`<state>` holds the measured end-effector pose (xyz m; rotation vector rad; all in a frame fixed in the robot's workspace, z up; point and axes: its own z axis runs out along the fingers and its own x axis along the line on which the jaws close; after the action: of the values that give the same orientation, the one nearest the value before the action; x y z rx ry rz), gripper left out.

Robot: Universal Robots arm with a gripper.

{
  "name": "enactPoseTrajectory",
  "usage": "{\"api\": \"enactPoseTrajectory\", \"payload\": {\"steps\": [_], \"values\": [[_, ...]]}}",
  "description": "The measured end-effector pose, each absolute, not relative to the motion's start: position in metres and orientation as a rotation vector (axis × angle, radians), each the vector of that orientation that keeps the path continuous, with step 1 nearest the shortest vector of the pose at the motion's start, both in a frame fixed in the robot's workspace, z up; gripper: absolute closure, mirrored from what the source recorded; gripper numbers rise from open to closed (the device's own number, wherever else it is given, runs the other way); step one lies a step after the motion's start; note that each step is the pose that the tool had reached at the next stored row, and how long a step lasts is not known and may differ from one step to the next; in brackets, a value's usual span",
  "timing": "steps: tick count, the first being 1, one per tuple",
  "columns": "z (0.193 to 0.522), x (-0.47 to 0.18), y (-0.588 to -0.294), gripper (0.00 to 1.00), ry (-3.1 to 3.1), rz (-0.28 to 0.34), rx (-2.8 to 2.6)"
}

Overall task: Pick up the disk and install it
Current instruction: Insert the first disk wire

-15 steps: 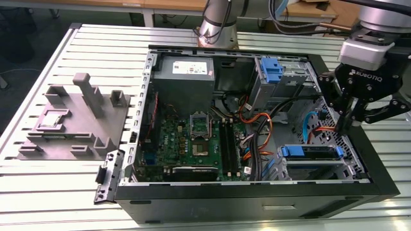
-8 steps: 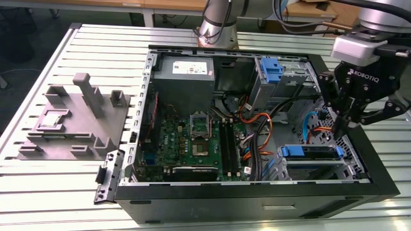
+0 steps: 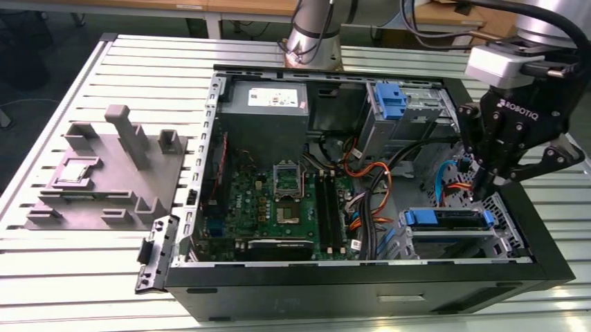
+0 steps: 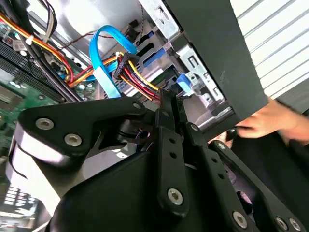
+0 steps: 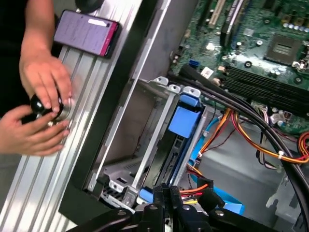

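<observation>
The disk, with its blue carrier frame, stands on edge in the metal drive bay at the front corner of the open computer case, on the exterior view's right. In the first wrist view the disk sits inside that cage with its blue handle showing. My gripper hangs just above and behind the disk, over the cable bundle. Its fingers are pressed together with nothing visible between them in both wrist views. The gripper tips sit close to the power connector and the disk's rear edge. In the second wrist view the gripper points at the red-yellow wires.
The case wall stands close to the gripper. Orange, black and blue cables cross beside the motherboard. A blue bracket stands in the upper cage. A grey fixture lies on the table. A person's hands and a phone are outside the case.
</observation>
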<state>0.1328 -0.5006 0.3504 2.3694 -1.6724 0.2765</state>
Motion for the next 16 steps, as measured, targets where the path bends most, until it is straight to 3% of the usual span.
{"api": "enactPoseTrajectory", "payload": {"steps": [16], "values": [[0.3501,0.1328,-0.5005,0.84,-1.707,0.271,2.342]]}}
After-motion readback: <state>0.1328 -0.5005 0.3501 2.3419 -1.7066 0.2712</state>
